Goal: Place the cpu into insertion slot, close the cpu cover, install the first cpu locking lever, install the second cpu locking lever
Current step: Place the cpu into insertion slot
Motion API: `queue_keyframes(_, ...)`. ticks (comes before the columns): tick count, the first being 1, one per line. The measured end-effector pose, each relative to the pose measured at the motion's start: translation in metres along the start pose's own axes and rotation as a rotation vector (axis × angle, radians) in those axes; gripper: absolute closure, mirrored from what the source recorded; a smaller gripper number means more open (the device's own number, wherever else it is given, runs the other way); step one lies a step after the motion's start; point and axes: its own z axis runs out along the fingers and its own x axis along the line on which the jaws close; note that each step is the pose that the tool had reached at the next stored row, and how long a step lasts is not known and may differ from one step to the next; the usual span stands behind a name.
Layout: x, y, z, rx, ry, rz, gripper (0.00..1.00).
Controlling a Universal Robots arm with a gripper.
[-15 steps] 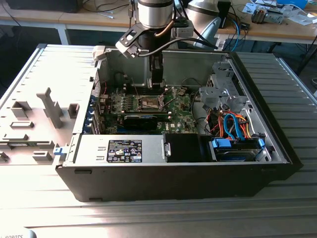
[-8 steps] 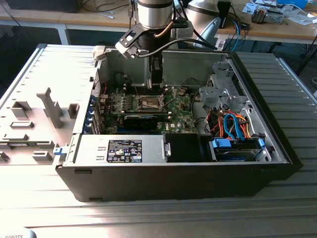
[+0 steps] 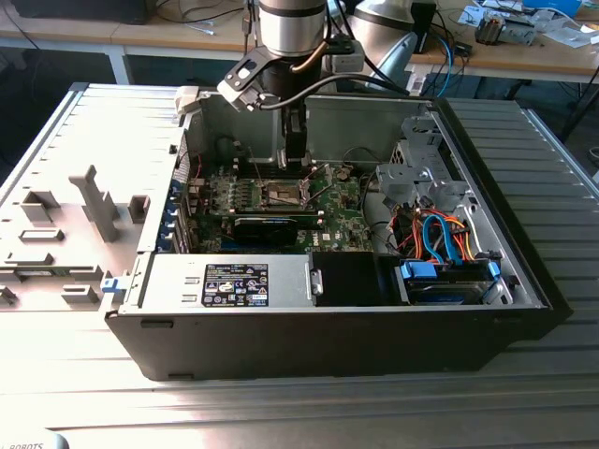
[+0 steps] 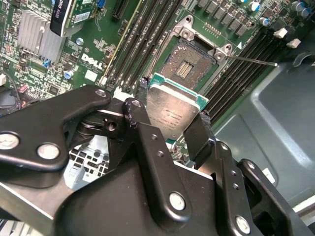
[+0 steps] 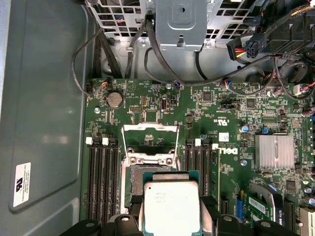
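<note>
- While the black two-fingered tool (image 4: 170, 123) is clamped on its side edges, the small flat silver-grey square cpu (image 4: 172, 110) hangs close over the brown-gold square insertion slot (image 4: 189, 64), in the upper middle of the exterior view.
- The thin silver frame-shaped cpu cover (image 5: 150, 128) stands open.
- The chip seems light, stiff and easily hurt; holding its edges looks safest.

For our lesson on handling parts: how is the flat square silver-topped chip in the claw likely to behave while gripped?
The flat square silver-grey metal-topped chip is probably stiff: it spans the black claw edge to edge without bending. Its smooth metal top looks slippery, so an edge grip may let it tilt. Thin and small, it is likely light.
</note>
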Motion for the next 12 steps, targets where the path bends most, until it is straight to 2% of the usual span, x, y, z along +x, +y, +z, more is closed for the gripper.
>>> queue_keyframes(12,0.0001,-0.0016,0.0024,0.0000,0.0001,0.000,0.46)
